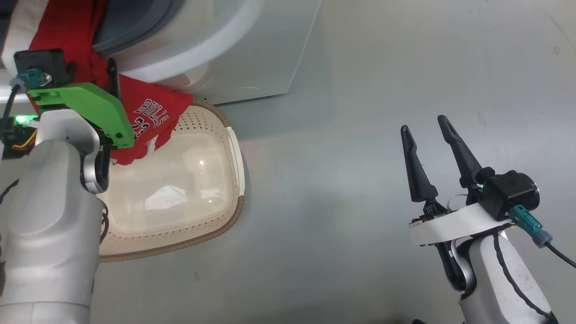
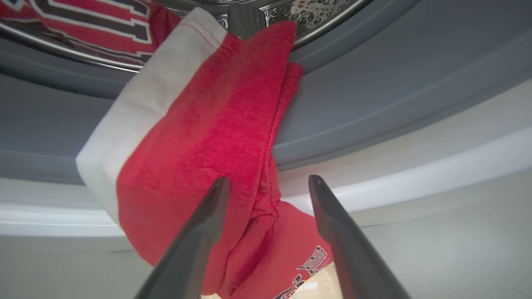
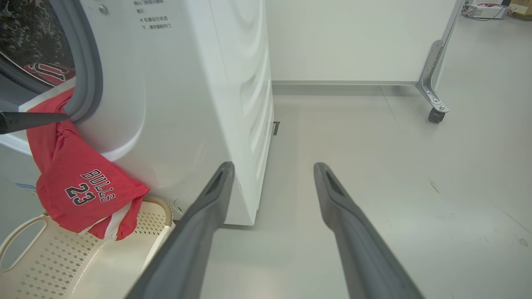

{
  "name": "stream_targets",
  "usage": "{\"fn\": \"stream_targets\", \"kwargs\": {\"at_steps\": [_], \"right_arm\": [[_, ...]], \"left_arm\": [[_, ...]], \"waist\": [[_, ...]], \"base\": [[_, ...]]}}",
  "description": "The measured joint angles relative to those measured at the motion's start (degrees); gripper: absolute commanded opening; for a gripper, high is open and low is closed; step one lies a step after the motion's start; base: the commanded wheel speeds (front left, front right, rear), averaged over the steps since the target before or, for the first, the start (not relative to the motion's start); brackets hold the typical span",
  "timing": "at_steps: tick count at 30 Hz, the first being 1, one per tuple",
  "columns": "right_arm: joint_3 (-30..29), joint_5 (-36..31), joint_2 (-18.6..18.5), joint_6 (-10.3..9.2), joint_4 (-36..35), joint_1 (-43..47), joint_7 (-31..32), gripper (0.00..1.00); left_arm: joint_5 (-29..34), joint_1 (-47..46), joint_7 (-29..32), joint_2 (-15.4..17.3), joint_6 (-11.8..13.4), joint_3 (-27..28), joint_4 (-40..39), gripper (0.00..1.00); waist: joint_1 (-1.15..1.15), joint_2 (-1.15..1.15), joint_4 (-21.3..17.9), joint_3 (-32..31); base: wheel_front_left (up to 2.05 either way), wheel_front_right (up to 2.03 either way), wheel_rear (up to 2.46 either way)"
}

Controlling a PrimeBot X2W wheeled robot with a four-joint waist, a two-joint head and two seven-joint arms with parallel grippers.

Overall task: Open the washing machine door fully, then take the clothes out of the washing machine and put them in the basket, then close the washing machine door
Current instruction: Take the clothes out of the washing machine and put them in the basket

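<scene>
Jaws gape empty on left gripper point(image 2: 269, 178) and right gripper point(image 1: 423, 123); clothes point(image 2: 208, 137) at the left's twelve o'clock spill from washing machine point(image 3: 199, 83) into basket point(image 3: 50, 265).

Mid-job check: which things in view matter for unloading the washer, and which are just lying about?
Part of the job:
- washing machine
- red jersey, hanging from the drum opening down over the basket
- basket
- left pincer, open at the jersey
- right pincer, open above the floor

Just lying about:
- white panel
- its castor leg
</scene>
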Motion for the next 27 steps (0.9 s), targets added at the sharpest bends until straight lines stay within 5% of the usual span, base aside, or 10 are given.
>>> {"fn": "stream_targets", "kwargs": {"at_steps": [7, 10, 27], "right_arm": [[-0.19, 0.77, 0.04, 0.03, 1.04, -0.97, -0.01, 1.0], [-0.19, 0.89, 0.07, 0.03, 1.13, -1.17, -0.01, 1.0], [-1.27, 0.92, 0.13, 0.04, 2.19, -2.11, -0.01, 1.0]], "left_arm": [[0.25, -2.06, 0.18, 0.62, 1.19, 0.3, 4.46, 1.0], [0.63, -2.99, -0.04, 0.62, 1.68, 0.49, 5.75, 0.0], [-0.25, -1.7, -9.85, -0.92, 2.1, 3.35, 10.26, 0.0]], "waist": [[0.0, 0.0, -1.43, 1.9], [0.0, 0.0, -1.57, 2.13], [0.0, 0.0, -0.12, 0.25]], "base": [[0.0, 0.0, 0.0], [0.0, 0.0, 0.0], [0.0, 0.0, 0.0]]}}
